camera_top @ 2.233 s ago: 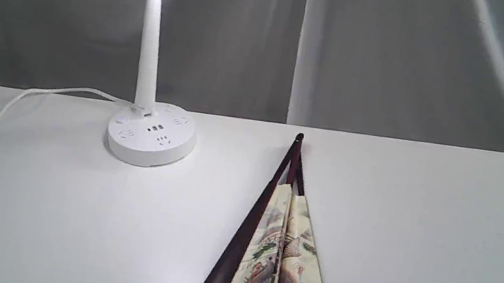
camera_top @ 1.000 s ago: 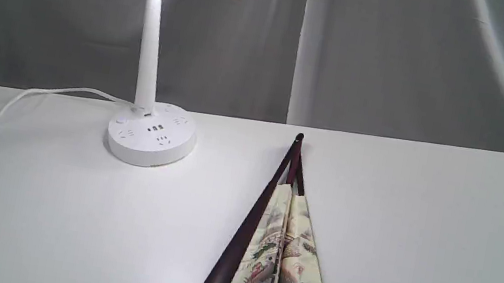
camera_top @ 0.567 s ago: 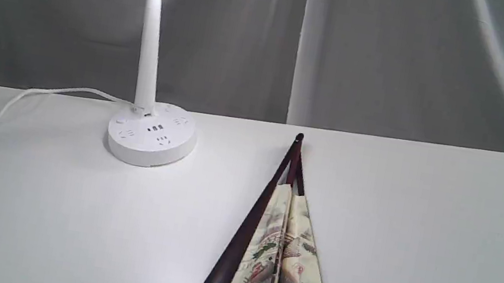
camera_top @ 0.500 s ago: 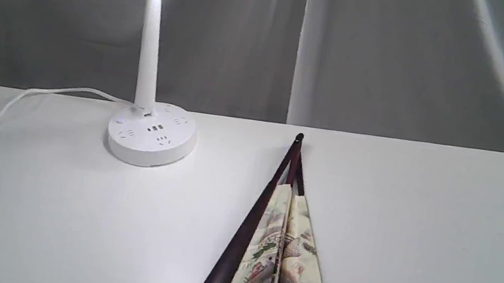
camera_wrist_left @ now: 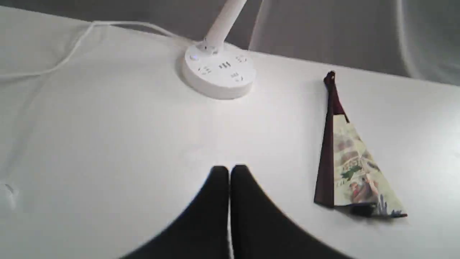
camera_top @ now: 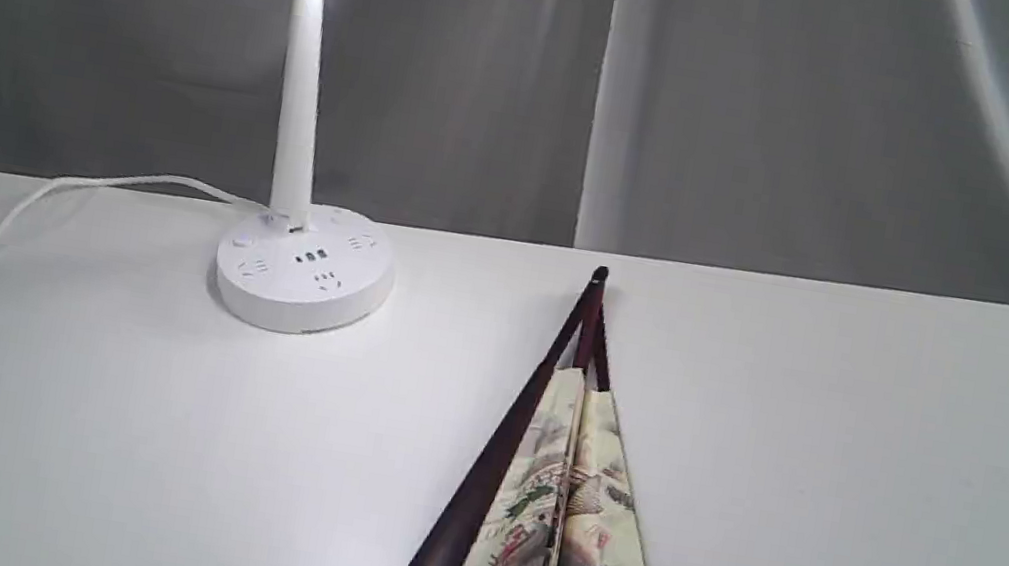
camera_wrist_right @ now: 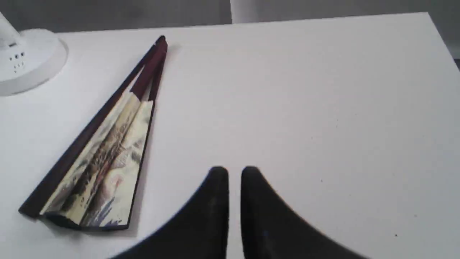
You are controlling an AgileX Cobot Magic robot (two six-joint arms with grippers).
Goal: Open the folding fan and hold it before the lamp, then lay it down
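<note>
While the folding fan (camera_top: pixel 567 495) lies flat on the white table (camera_top: pixel 846 428), we find it only partly spread. 1 dark maroon guard is swung out on the side toward the lamp (camera_top: pixel 304 89). A few cream pleats with painted scenery open beside that guard, and the rest are bunched together. In the exterior view the fan sits to the right of the lamp's round base and nearer the camera than that base, well apart from it with bare tabletop between. Its pivot end lies about as far back as the lamp's base, and its wide, black-edged end is the part farthest from the lamp.

The lamp stands upright, its flat bar head reaching out over the table toward the fan's side, with a bright glow where the head meets the stem. Its white cord (camera_top: pixel 20 211) trails from the base on the side away from the fan.

In the left wrist view we see the left gripper (camera_wrist_left: pixel 229 172) with its 2 black fingers pressed together and nothing between them, above bare table. The lamp's base is ahead of it, and the fan (camera_wrist_left: pixel 350 169) lies off to one side, untouched. In the right wrist view the right gripper (camera_wrist_right: pixel 234 174) has its 2 fingers drawn almost together, with only a thin slit between them and nothing in it. There the fan (camera_wrist_right: pixel 104 151) lies between this gripper and the lamp's base, touching neither.
</note>
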